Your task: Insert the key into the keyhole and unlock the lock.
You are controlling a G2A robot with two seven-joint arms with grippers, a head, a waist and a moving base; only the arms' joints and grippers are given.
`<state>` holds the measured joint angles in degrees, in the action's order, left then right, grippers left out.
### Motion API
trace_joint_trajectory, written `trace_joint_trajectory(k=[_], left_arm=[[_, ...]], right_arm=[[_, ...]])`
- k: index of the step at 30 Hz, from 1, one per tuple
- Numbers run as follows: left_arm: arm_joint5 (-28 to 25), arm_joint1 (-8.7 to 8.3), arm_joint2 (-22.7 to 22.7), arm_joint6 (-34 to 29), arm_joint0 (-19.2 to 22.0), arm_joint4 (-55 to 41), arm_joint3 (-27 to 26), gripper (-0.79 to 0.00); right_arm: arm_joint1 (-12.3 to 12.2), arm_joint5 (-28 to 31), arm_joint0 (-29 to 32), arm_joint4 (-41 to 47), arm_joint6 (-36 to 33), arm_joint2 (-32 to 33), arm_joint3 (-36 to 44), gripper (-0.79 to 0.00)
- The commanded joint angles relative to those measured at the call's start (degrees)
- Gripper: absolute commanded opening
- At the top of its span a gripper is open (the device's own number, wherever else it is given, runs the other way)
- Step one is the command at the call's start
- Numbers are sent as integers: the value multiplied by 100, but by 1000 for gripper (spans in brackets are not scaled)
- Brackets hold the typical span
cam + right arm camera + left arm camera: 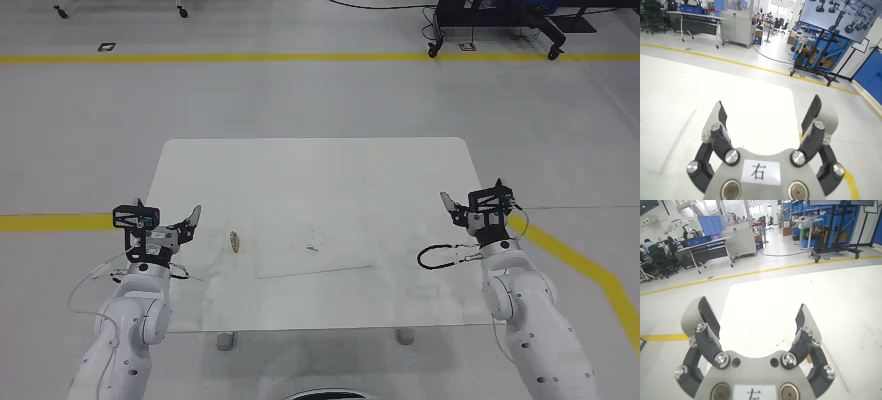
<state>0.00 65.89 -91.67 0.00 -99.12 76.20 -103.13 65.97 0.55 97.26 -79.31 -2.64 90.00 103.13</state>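
A small brass lock (234, 241) lies on the white table (310, 170), left of centre. A tiny dark key (313, 248) lies near the middle, on a clear mat (330, 262). My left gripper (170, 222) hovers at the table's left edge, a short way left of the lock, open and holding nothing. In the left wrist view, the left gripper (753, 308) has its ribbed pads (709, 317) spread wide over the table, and a tan sliver (808, 358) peeks out beside one finger base. My right gripper (478, 205) is at the table's right edge, far from the key; in its wrist view, the right gripper (770, 103) stands open with nothing in it.
The clear mat (668, 142) also lies flat off to the side in the right wrist view. A black cable (445, 258) loops off the right arm over the table's right edge. Yellow floor tape (300, 57) and wheeled stands (490, 25) lie beyond the table.
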Motion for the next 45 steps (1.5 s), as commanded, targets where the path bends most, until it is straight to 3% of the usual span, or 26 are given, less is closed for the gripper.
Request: trace_joint_trajectory(k=[1, 10, 18, 22, 26, 34, 40, 45], left_arm=[[0, 0, 0, 0, 0, 0, 0, 0], [0, 0, 0, 0, 0, 0, 0, 0], [0, 0, 0, 0, 0, 0, 0, 0], [0, 0, 0, 0, 0, 0, 0, 0], [0, 0, 0, 0, 0, 0, 0, 0], [0, 0, 0, 0, 0, 0, 0, 0], [0, 0, 0, 0, 0, 0, 0, 0], [0, 0, 0, 0, 0, 0, 0, 0]], right_arm=[[1, 178, -124, -224, -134, -168, 15, 0], [139, 922, -1292, -1467, -1213, -1857, -470, 0], [313, 2055, -2405, -1343, -1530, -2821, -1555, 0], [383, 2613, -2754, -1192, -1575, -3150, -1910, -102], [445, 3222, -3036, -887, -1625, -3395, -2231, -65], [561, 4328, -3540, -192, -1709, -3788, -2829, -200], [692, 4463, -3852, 77, -1813, -4136, -3184, -376], [778, 4493, -4019, 159, -1830, -4368, -3314, -409]])
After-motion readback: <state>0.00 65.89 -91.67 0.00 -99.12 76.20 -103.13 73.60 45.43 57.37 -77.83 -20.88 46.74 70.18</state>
